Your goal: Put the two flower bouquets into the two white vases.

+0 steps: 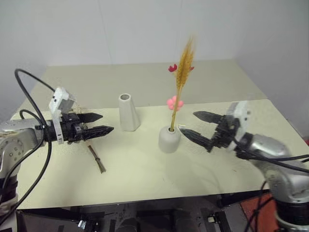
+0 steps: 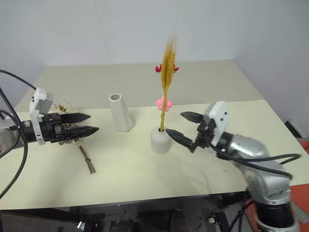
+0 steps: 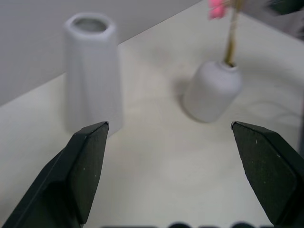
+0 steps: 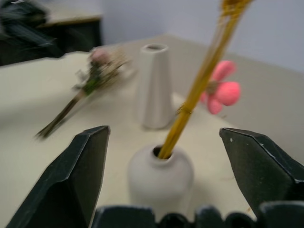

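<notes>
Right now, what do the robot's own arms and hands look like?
Both arms are silver-grey metal with black cables looping off them. The left hand and right hand each have two black, tapered, pointed fingers and a white block at the wrist.

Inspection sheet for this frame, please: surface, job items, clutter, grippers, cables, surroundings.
Surface: pale table, two boards joined.
Job's things: wheat-like bouquet upright in short round vase; tall vase empty; bushy bouquet flat on the table, stems toward the front edge.
Clutter: nothing seen.
Grippers: left gripper open above the bushy bouquet; right gripper open beside the short round vase, holding nothing.
Cables: black cables loop off the left arm; more along the right arm.
Surroundings: plain white wall.
</notes>
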Tool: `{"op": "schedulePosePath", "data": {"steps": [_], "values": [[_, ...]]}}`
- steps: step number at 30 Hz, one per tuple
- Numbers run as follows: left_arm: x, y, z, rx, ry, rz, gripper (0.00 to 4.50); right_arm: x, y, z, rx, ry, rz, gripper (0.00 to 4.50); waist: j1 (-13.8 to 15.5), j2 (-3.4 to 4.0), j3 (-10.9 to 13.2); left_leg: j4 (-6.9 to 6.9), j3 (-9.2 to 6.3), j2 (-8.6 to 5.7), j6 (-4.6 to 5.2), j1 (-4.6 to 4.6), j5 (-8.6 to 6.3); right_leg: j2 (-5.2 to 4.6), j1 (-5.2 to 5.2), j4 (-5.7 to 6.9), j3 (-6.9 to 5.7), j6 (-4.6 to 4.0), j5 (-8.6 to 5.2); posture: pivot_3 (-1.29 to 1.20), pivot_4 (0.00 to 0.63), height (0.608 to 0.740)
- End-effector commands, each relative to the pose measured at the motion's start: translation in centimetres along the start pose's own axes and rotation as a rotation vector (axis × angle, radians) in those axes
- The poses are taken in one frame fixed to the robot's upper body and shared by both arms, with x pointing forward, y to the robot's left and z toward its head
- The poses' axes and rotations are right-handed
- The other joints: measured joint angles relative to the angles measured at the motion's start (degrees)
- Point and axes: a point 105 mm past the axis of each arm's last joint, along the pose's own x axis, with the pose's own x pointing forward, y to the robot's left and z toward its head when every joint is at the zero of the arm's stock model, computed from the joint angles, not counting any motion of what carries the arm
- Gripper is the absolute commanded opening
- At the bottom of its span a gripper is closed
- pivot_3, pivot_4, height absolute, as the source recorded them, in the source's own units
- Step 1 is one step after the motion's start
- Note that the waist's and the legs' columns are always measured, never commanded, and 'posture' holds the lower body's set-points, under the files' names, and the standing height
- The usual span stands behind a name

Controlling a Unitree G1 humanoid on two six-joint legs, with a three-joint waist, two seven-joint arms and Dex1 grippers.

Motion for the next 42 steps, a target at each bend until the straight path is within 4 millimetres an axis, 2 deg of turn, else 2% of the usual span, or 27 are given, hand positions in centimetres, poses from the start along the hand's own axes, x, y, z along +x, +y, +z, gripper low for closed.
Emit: {"op": "schedulePosePath", "data": {"steps": [1,4,6,8,14,18,26,30,37,42], "values": [[-0.6,1.6,-1.1,-0.05,0.179,0.238,4.5,-1.1,0.5,2.4,-0.057,0.005,0.131,4.42,-0.04,-0.01,0.0,0.0,0.01,0.0,0.0,0.04,0.0,0.01,0.04,0.01,0.0,0.0,0.0,0.0,0.15,0.74],[-0.1,2.5,-3.2,-0.136,0.372,0.394,4.5,-1.4,-0.4,3.6,-0.081,0.019,0.176,4.42,0.41,-0.07,0.07,0.03,0.03,-0.01,0.0,0.53,0.0,0.02,0.66,-0.07,-0.03,0.13,-0.09,0.0,0.15,0.74],[0.1,3.6,-4.1,-0.154,0.427,0.482,4.5,-1.3,-1.0,4.0,-0.106,0.021,0.186,4.42,0.49,-0.07,0.07,-0.09,0.01,0.04,0.04,1.11,-0.02,0.04,1.34,-0.31,-0.07,0.55,-0.34,0.0,0.15,0.74],[0.1,4.6,-4.4,-0.186,0.443,0.553,4.5,-1.1,-1.3,4.2,-0.126,0.026,0.193,4.42,0.62,-0.08,0.07,-0.18,-0.04,0.13,0.04,1.41,-0.03,0.1,1.72,-0.6,-0.12,0.58,-0.36,0.0,0.15,0.74],[1.1,5.8,-5.2,-0.292,0.47,0.636,4.5,-0.8,-1.7,4.5,-0.166,0.031,0.209,4.42,1.22,-0.09,0.07,-0.21,-0.21,0.0,0.04,1.29,-0.07,-0.09,1.48,-0.6,-0.1,0.12,-0.07,0.0,0.15,0.74],[2.4,6.2,-5.7,-0.401,0.487,0.641,4.5,-0.9,-1.8,5.2,-0.2,0.018,0.209,4.42,2.1,-0.11,0.06,-0.1,-0.45,-0.14,0.02,0.64,-0.06,-0.22,0.83,-0.51,-0.05,0.12,-0.01,0.0,0.15,0.74],[5.4,5.8,-6.1,-0.546,0.529,0.605,4.5,-1.2,-1.5,8.6,-0.192,-0.101,0.23,4.42,2.58,-0.12,0.05,-0.12,-0.45,-0.17,-0.02,0.57,-0.05,-0.24,0.79,-0.56,-0.07,0.1,0.01,0.0,0.15,0.74],[5.4,5.6,-7.0,-0.588,0.555,0.586,3.61,-1.4,-1.4,9.0,-0.175,-0.114,0.23,4.5,2.52,-0.11,0.04,-0.12,-0.43,-0.18,-0.01,0.59,-0.05,-0.27,0.77,-0.54,-0.02,0.1,0.01,0.0,0.15,0.74],[4.6,5.8,-6.4,-0.57,0.536,0.607,1.5,-1.2,-2.0,6.5,-0.141,-0.049,0.193,4.5,2.6,-0.12,0.04,-0.11,-0.41,-0.21,-0.02,0.6,-0.04,-0.28,0.79,-0.52,-0.03,0.11,0.01,0.0,0.15,0.74],[4.1,6.2,-6.0,-0.564,0.51,0.642,0.13,-1.2,-2.3,6.3,-0.134,-0.05,0.184,4.5,2.54,-0.11,0.04,-0.12,-0.42,-0.21,-0.03,0.59,-0.04,-0.28,0.76,-0.51,-0.02,0.1,0.01,0.0,0.15,0.74]]}}
